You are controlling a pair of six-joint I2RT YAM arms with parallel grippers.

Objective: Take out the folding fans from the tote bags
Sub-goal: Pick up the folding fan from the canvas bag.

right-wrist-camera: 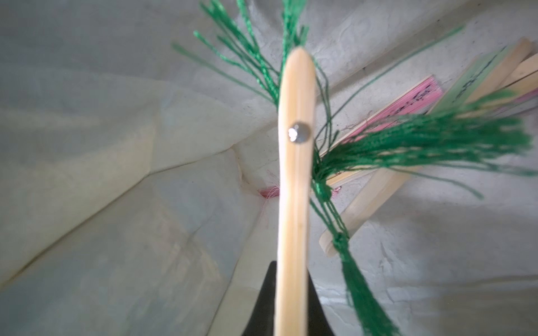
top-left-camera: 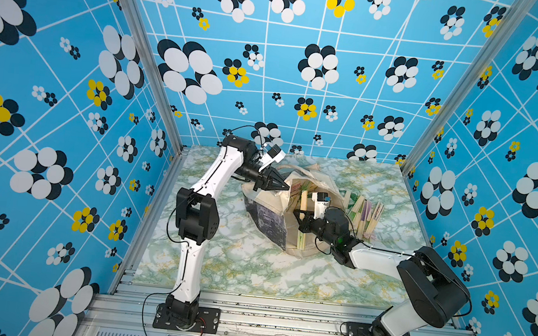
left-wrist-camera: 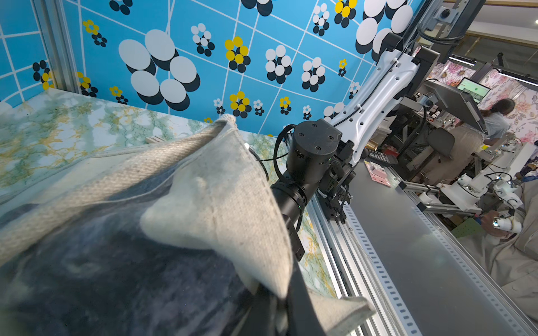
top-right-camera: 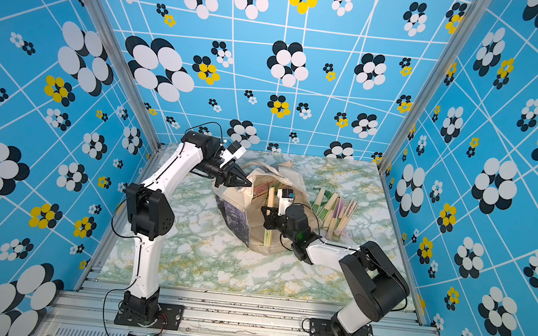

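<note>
A closed, slim pale-bamboo folding fan (top-left-camera: 303,201) with a green paper edge is clamped between the shut jaws of the right gripper (top-left-camera: 301,217). It is held over the open mouth of the floppy cream canvas tote bag (top-left-camera: 267,219), which has dark grey-purple printed panels. The bag lies slumped at the middle of the green-and-white marble-patterned table (top-left-camera: 251,268).

The fan's riveted end points away from the gripper into the bag, with a green thread tassel (right-wrist-camera: 422,142) spreading beside it. It is hard to tell whether that end touches the cloth.

Deeper inside the bag lie more closed fans (right-wrist-camera: 407,107), with pink and green edges, resting on its cream lining.

The left gripper (top-left-camera: 284,186) is pinched shut on the bag's far-left rim and holds the cloth lifted, so the mouth gapes. Just to the right of the bag, a pile of closed fans (top-left-camera: 362,215) lies on the table, well inside its right edge.
</note>
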